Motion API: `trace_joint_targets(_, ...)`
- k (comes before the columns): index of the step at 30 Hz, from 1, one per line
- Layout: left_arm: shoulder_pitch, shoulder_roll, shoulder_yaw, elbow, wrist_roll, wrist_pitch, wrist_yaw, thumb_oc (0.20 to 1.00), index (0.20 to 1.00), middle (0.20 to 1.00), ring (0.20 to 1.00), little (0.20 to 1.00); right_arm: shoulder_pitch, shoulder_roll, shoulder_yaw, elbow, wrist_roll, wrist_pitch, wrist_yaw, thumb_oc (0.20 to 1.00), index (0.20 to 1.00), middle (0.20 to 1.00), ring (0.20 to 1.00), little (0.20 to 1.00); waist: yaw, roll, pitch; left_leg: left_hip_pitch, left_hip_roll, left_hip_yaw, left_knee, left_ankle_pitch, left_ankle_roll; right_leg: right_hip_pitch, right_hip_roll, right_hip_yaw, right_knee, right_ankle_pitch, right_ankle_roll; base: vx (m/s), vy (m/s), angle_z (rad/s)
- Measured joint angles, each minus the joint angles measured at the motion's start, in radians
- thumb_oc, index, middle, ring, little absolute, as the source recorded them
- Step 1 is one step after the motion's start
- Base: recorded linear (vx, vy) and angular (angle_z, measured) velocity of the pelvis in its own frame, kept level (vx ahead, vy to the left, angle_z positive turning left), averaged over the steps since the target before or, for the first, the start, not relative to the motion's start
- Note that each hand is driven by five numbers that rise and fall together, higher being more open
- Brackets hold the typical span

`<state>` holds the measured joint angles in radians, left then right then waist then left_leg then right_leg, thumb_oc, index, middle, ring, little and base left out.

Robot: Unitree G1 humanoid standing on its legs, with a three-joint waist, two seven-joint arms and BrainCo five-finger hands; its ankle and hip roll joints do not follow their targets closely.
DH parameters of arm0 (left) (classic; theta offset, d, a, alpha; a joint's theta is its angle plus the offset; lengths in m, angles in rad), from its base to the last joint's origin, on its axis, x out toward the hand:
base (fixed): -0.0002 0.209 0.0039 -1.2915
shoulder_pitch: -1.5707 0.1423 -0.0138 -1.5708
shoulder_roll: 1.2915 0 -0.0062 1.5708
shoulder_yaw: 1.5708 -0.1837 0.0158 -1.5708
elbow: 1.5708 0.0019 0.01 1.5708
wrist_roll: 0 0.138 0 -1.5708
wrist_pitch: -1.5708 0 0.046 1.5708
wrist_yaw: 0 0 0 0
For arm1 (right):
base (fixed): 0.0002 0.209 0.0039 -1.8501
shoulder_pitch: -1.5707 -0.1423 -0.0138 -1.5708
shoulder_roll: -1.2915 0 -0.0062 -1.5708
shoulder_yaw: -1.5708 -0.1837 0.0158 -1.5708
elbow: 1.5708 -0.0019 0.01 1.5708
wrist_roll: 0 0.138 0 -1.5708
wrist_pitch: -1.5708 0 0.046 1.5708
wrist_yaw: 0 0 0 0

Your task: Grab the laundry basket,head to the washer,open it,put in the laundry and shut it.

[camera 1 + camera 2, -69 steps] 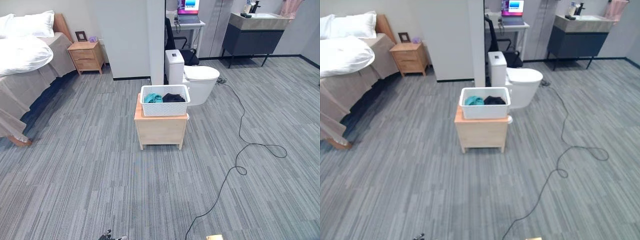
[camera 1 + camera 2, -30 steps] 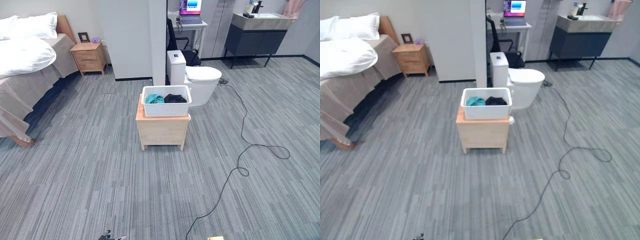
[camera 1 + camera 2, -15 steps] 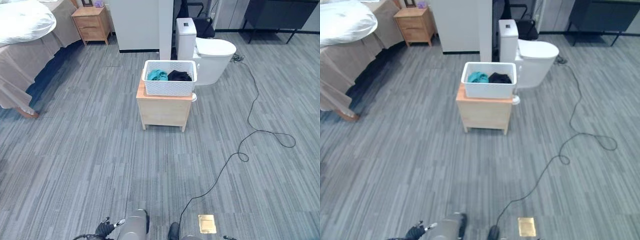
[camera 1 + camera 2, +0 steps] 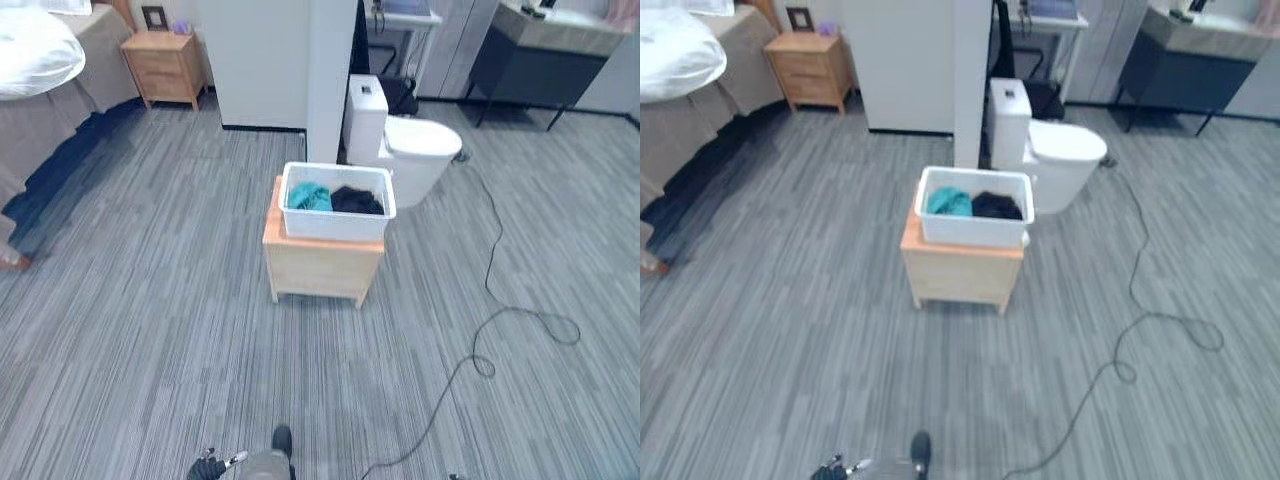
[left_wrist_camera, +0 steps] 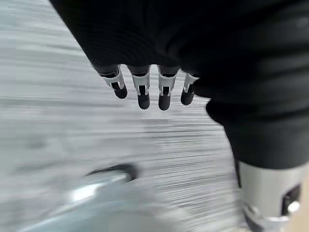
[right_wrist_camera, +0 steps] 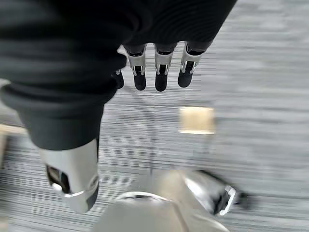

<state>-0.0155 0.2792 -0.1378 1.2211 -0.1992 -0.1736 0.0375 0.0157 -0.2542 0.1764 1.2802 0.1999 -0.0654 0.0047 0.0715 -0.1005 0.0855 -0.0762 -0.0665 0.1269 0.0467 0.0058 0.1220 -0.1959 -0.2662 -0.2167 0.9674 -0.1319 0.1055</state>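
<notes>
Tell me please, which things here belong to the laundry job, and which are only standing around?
For the job: white laundry basket on the small wooden cabinet, teal cloth and black cloth inside it.

Standing around: toilet, nightstand, bed, dark vanity.

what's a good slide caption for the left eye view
White laundry basket holding teal and black clothes sits on a small wooden cabinet, a toilet behind it.

A white rectangular plastic laundry basket with perforated walls (image 4: 337,223) is sitting upright on a small light wooden cabinet (image 4: 320,266). It is holding a crumpled teal garment (image 4: 310,197) beside a crumpled black garment (image 4: 357,201).
</notes>
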Motion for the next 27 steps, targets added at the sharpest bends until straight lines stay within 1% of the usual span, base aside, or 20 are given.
trace_joint_targets(2,-0.014,0.013,-0.001,-0.033,0.0,-0.007,0.006,1.0,1.0,1.0,1.0,1.0,-0.01,-0.009,-0.017,-0.038,0.023,-0.005,-0.004,1.0,1.0,1.0,1.0,1.0,-0.005,0.026,0.008,0.071,0.001,-0.008,-0.025,-0.02,0.01,-0.054,-0.045,-0.06,-0.038,-0.008,-0.007,0.42,0.046,0.17)
trace_joint_targets(3,-0.021,0.02,-0.004,-0.039,-0.001,-0.018,0.01,1.0,1.0,1.0,1.0,1.0,-0.016,-0.013,-0.019,-0.048,0.024,-0.011,-0.004,1.0,1.0,1.0,1.0,1.0,-0.008,0.053,0.014,0.099,0.005,-0.015,-0.041,-0.025,0.008,-0.071,-0.043,-0.085,-0.116,-0.016,-0.014,0.42,-0.061,0.18)
trace_joint_targets(4,-0.013,0.02,0.002,-0.07,-0.006,-0.024,0.018,1.0,1.0,1.0,1.0,1.0,-0.021,-0.022,-0.023,-0.098,0.043,-0.013,-0.004,1.0,1.0,1.0,1.0,1.0,-0.02,0.085,0.026,0.142,0.026,-0.028,-0.069,-0.038,-0.014,-0.076,0.004,-0.101,-0.316,-0.023,-0.017,0.19,-0.061,0.19)
trace_joint_targets(6,-0.009,0.04,0.009,-0.09,-0.021,-0.027,0.026,1.0,1.0,1.0,1.0,1.0,-0.016,-0.028,-0.042,-0.161,0.065,-0.02,-0.008,1.0,1.0,1.0,1.0,1.0,-0.032,0.094,0.044,0.191,0.033,-0.029,-0.073,-0.052,-0.048,-0.067,0.051,-0.12,-0.56,0.018,-0.023,0.35,-0.11,0.28)
trace_joint_targets(8,0.016,0.046,0.027,-0.15,-0.025,-0.029,0.029,1.0,1.0,1.0,1.0,1.0,0.002,-0.032,-0.091,-0.226,0.089,-0.021,-0.026,1.0,1.0,1.0,1.0,1.0,-0.033,0.088,0.044,0.224,0.035,-0.037,-0.073,-0.076,-0.086,-0.077,0.091,-0.096,-0.722,0.075,-0.007,0.33,-0.11,0.23)
trace_joint_targets(9,0.021,0.049,0.039,-0.166,-0.028,-0.034,0.032,1.0,1.0,1.0,1.0,1.0,0.002,-0.035,-0.125,-0.243,0.107,-0.024,-0.038,1.0,1.0,1.0,1.0,1.0,-0.038,0.069,0.047,0.247,0.028,-0.035,-0.072,-0.08,-0.093,-0.085,0.102,-0.086,-0.814,0.123,-0.01,0.37,-0.125,0.42)
trace_joint_targets(10,0.028,0.049,0.045,-0.197,-0.028,-0.034,0.034,1.0,1.0,1.0,1.0,1.0,0.01,-0.038,-0.159,-0.27,0.119,-0.023,-0.045,1.0,1.0,1.0,1.0,1.0,-0.042,0.062,0.048,0.258,0.025,-0.045,-0.072,-0.093,-0.109,-0.09,0.106,-0.068,-0.854,0.157,0.005,0.37,-0.127,0.6)
trace_joint_targets(12,0.035,0.052,0.046,-0.243,-0.028,-0.036,0.035,1.0,1.0,1.0,1.0,1.0,0.018,-0.046,-0.198,-0.28,0.144,-0.025,-0.055,1.0,1.0,1.0,1.0,1.0,-0.05,0.048,0.05,0.296,0.025,-0.046,-0.079,-0.118,-0.12,-0.083,0.101,-0.061,-0.915,0.196,-0.01,0.37,-0.137,0.57)
trace_joint_targets(14,0.083,0.061,0.051,-0.372,-0.028,-0.034,0.038,1.0,1.0,1.0,1.0,1.0,0.054,-0.062,-0.255,-0.373,0.161,-0.021,-0.072,1.0,1.0,1.0,1.0,1.0,-0.058,0.038,0.042,0.363,0.043,-0.074,-0.101,-0.174,-0.144,-0.059,0.112,-0.034,-0.93,0.231,0.0,0.4,-0.185,0.45)
trace_joint_targets(15,0.087,0.06,0.044,-0.414,-0.027,-0.037,0.038,1.0,1.0,1.0,1.0,1.0,0.067,-0.079,-0.282,-0.414,0.175,-0.028,-0.082,1.0,1.0,1.0,1.0,1.0,-0.056,0.055,0.047,0.394,0.071,-0.085,-0.09,-0.202,-0.166,-0.038,0.142,-0.03,-0.9,0.313,-0.058,0.45,-0.241,0.2)
trace_joint_targets(16,0.085,0.051,0.044,-0.419,-0.027,-0.037,0.04,1.0,1.0,1.0,1.0,1.0,0.063,-0.088,-0.291,-0.432,0.18,-0.029,-0.09,1.0,1.0,1.0,1.0,1.0,-0.055,0.071,0.046,0.394,0.091,-0.088,-0.066,-0.208,-0.178,-0.029,0.164,-0.031,-0.894,0.311,-0.094,0.43,-0.251,0.02)
trace_joint_targets(18,0.106,0.031,0.054,-0.484,-0.017,-0.032,0.043,1.0,1.0,1.0,1.0,1.0,0.042,-0.1,-0.347,-0.5,0.183,-0.029,-0.117,1.0,1.0,1.0,1.0,1.0,-0.059,0.106,0.045,0.385,0.138,-0.094,0.012,-0.198,-0.196,0.005,0.204,-0.044,-0.893,0.273,-0.107,0.29,-0.272,-0.11)
trace_joint_targets(19,0.116,0.027,0.061,-0.542,-0.017,-0.029,0.052,1.0,1.0,1.0,1.0,1.0,0.023,-0.106,-0.398,-0.528,0.198,-0.03,-0.162,1.0,1.0,1.0,1.0,1.0,-0.057,0.112,0.049,0.329,0.154,-0.087,0.18,-0.189,-0.21,0.047,0.233,-0.056,-0.893,0.251,-0.136,0.13,-0.306,-0.02)
trace_joint_targets(20,0.118,0.023,0.088,-0.604,-0.017,-0.026,0.064,1.0,1.0,1.0,1.0,1.0,0.014,-0.107,-0.427,-0.544,0.201,-0.03,-0.195,1.0,1.0,1.0,1.0,1.0,-0.059,0.094,0.052,0.207,0.167,-0.083,0.436,-0.161,-0.249,0.064,0.23,-0.063,-0.895,0.235,-0.16,0.1,-0.322,-0.11)
trace_joint_targets(22,0.115,0.023,0.098,-0.65,-0.017,-0.029,0.079,1.0,1.0,1.0,1.0,1.0,0.009,-0.139,-0.422,-0.593,0.2,-0.043,-0.241,1.0,1.0,1.0,1.0,1.0,-0.037,0.083,0.053,0.055,0.162,-0.128,0.651,-0.156,-0.247,0.08,0.242,-0.052,-0.898,0.197,-0.2,0.14,-0.248,-0.11)
trace_joint_targets(23,0.109,0.02,0.104,-0.68,-0.015,-0.015,0.089,1.0,1.0,1.0,1.0,1.0,0.013,-0.154,-0.427,-0.641,0.196,-0.038,-0.265,1.0,1.0,1.0,1.0,1.0,-0.04,0.087,0.062,-0.018,0.158,-0.156,0.745,-0.13,-0.209,0.088,0.255,-0.041,-0.907,0.18,-0.221,0.2,-0.106,-0.28)
trace_joint_targets(24,0.112,0.022,0.149,-0.76,-0.014,0.015,0.123,1.0,1.0,1.0,1.0,1.0,0.01,-0.157,-0.451,-0.752,0.177,-0.037,-0.314,1.0,1.0,1.0,1.0,1.0,-0.023,0.074,0.088,-0.115,0.157,-0.143,0.767,-0.162,-0.173,0.131,0.265,-0.026,-0.949,0.175,-0.214,0.34,-0.004,-0.21)
trace_joint_targets(25,0.118,0.032,0.173,-0.796,-0.014,0.025,0.138,1.0,1.0,1.0,1.0,1.0,0.011,-0.158,-0.452,-0.792,0.167,-0.037,-0.329,1.0,1.0,1.0,1.0,1.0,-0.024,0.053,0.1,-0.125,0.158,-0.124,0.661,-0.177,-0.16,0.17,0.264,-0.023,-0.976,0.178,-0.213,0.23,0.039,-0.31)
trace_joint_targets(26,0.124,0.042,0.204,-0.846,-0.009,0.036,0.155,1.0,1.0,1.0,1.0,1.0,0.008,-0.166,-0.459,-0.839,0.147,-0.035,-0.345,1.0,1.0,1.0,1.0,1.0,-0.024,0.033,0.109,-0.14,0.162,-0.122,0.5,-0.17,-0.171,0.201,0.266,-0.019,-1.002,0.173,-0.172,0.31,0.141,-0.17)
trace_joint_targets(27,0.144,0.065,0.219,-0.903,0.009,0.047,0.159,1.0,1.0,1.0,1.0,1.0,0.027,-0.169,-0.459,-0.898,0.123,-0.038,-0.353,1.0,1.0,1.0,1.0,1.0,-0.022,0.018,0.099,-0.124,0.162,-0.12,0.269,-0.154,-0.187,0.218,0.271,-0.024,-1.024,0.167,-0.177,0.2,0.128,-0.28)
